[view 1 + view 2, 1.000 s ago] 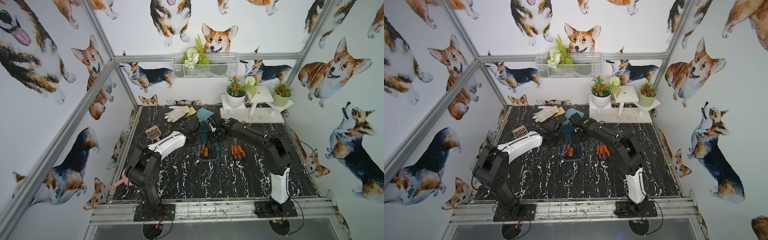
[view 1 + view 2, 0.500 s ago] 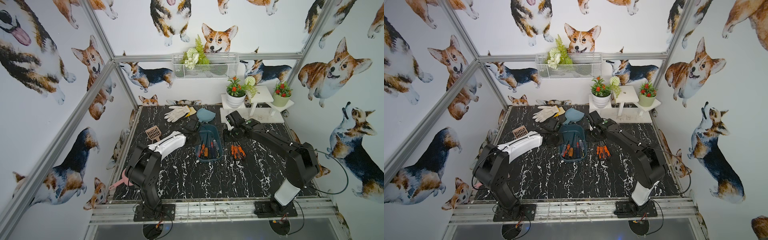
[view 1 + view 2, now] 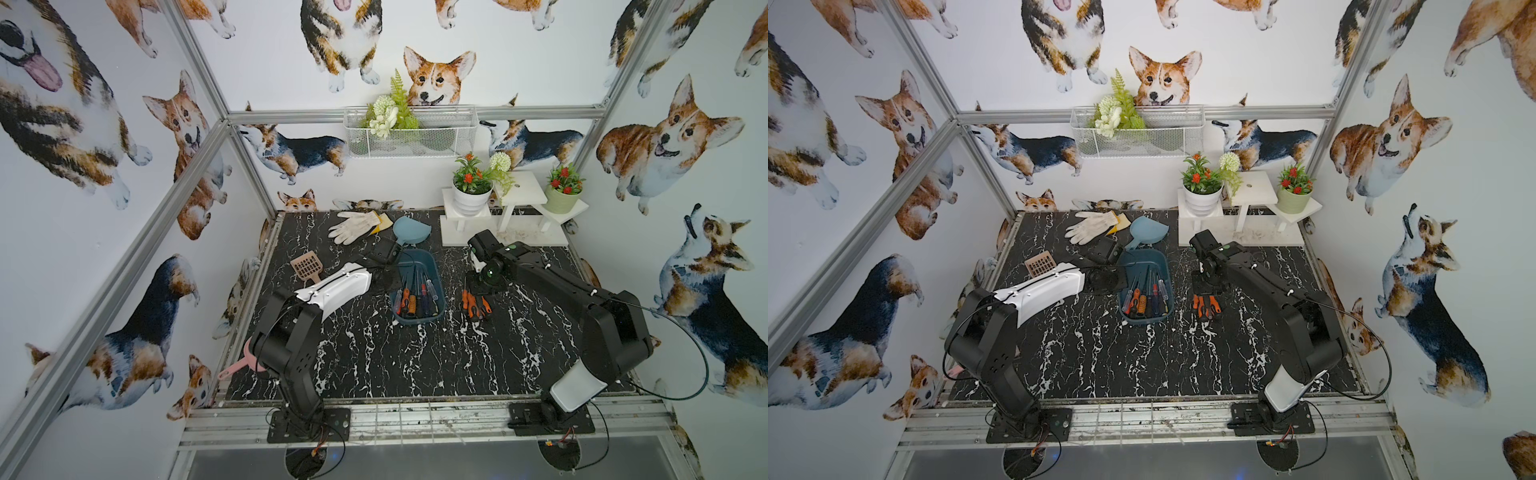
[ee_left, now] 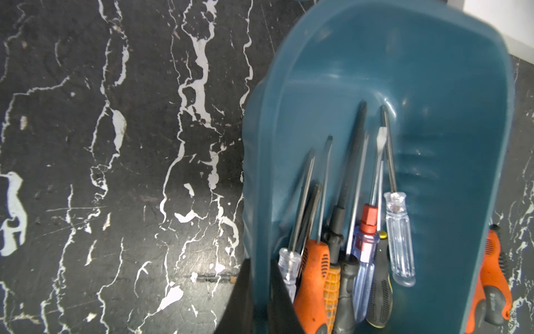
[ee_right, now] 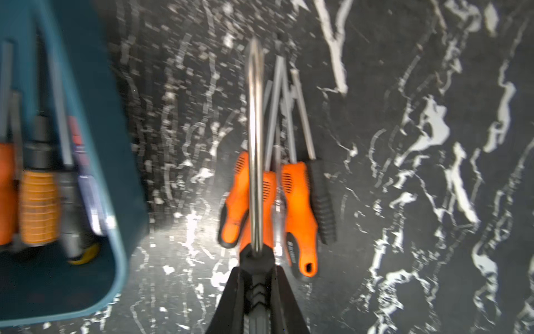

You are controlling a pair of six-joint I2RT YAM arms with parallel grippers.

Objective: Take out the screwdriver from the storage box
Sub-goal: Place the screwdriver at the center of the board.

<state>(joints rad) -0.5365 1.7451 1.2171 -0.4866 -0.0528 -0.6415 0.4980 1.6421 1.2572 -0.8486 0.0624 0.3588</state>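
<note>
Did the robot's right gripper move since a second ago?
Yes. The right gripper, shut on a screwdriver, was over the storage box. In both top views it is now off to the box's right, over the orange screwdrivers.

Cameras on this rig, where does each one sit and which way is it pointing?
Top views: high above the arm bases, looking down across the table; left arm and right arm show.
Left wrist: behind the left gripper, facing the box; fingers pinch its wall.
Right wrist: behind the right gripper, facing the table; fingers hold a screwdriver.
Shared: both wrist views show the box and the orange-handled pile beside it.
</note>
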